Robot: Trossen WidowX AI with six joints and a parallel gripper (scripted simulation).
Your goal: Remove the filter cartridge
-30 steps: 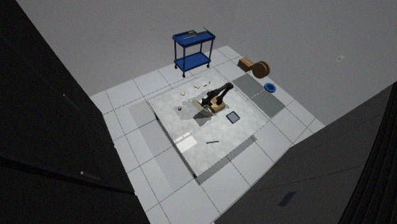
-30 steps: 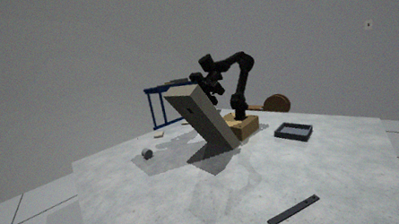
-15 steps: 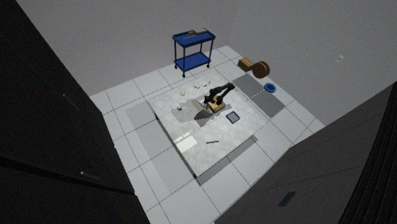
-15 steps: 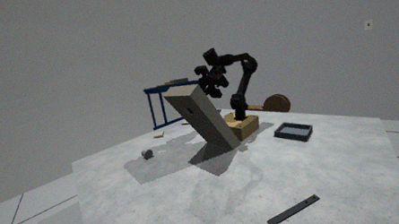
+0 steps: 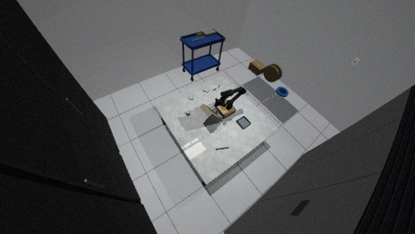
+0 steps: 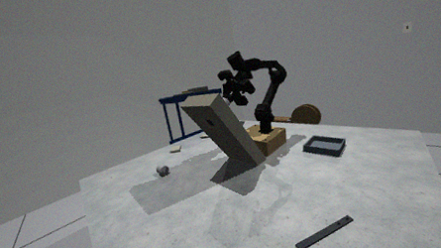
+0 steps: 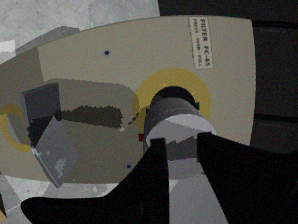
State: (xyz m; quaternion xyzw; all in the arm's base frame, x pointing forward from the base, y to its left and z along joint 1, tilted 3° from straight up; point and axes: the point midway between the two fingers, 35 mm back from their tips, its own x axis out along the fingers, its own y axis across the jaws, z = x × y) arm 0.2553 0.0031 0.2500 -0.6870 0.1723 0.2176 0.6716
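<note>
We see a tabletop (image 6: 350, 187) with a mottled, pale grey, stone-like finish that carries a soft sheen. The tilted service panel (image 6: 228, 130) looks matt beige, like painted sheet, with a yellow ring (image 7: 148, 90) and a white paper-like label (image 7: 201, 43). The filter cartridge (image 7: 174, 123) appears smooth grey, like dull metal. The hand (image 7: 180, 163) and arm look like matt black plastic. The arm's base block (image 6: 277, 139) resembles pale wood. The tray (image 6: 324, 146) is dark matt grey.

Standing by the back wall: a blue cart (image 5: 183, 38). Lying near the cart: a brown spool (image 5: 273, 72) and a blue bowl (image 5: 282, 91).
</note>
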